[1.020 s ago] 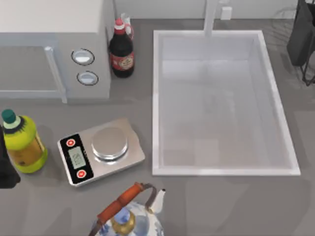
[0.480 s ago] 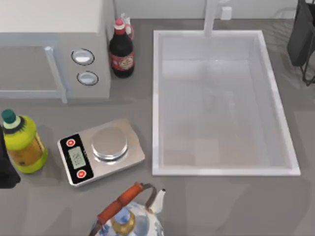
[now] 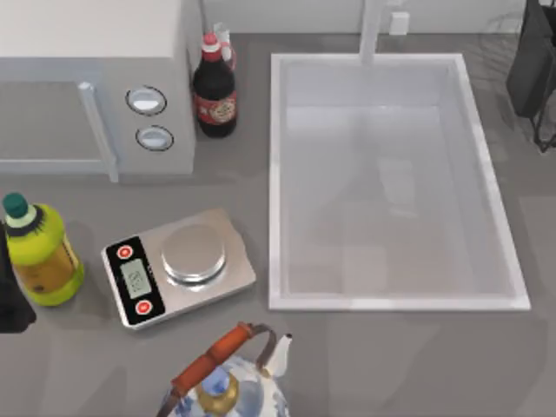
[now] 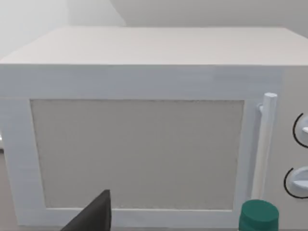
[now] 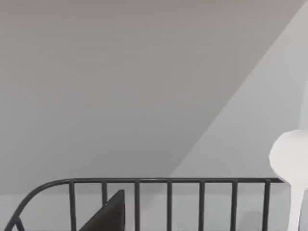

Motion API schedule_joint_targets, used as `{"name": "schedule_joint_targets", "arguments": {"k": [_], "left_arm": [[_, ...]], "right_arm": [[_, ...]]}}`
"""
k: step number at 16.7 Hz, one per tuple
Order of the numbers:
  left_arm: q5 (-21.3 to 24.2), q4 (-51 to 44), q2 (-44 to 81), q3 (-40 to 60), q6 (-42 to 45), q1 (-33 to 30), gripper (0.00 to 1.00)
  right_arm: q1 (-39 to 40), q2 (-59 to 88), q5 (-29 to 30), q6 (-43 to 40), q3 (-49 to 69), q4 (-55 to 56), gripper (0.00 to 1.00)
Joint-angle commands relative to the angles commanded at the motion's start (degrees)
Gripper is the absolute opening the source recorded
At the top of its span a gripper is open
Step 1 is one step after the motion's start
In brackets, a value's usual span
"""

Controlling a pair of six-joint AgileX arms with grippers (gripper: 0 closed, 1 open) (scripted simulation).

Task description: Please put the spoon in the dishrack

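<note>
The right gripper (image 3: 532, 69) is seen at 2 o'clock over the dishrack (image 5: 144, 197) — the spoon (image 5: 291, 163) is beside it. Whether it is pinching cannot be told. The left gripper (image 3: 10, 295) is parked at 9 o'clock — its state cannot be told.

The thin dark-grey wire dishrack (image 5: 168, 192) looks like matt coated metal. Above its rail, the plain white spoon (image 5: 292, 163) seems smooth, perhaps plastic. The flat silver scale (image 3: 178, 266) left of the white sink basin (image 3: 395, 303) shows brushed metal.
</note>
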Motion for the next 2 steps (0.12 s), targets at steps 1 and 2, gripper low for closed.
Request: {"name": "schedule_joint_targets", "arguments": {"k": [1,2], "left_arm": [[0.00,0.00,0.00,0.00,0.00,0.00,1.00],[0.00,0.00,0.00,0.00,0.00,0.00,1.00]], "right_arm": [[0.00,0.00,0.00,0.00,0.00,0.00,1.00],[0.00,0.00,0.00,0.00,0.00,0.00,1.00]]}}
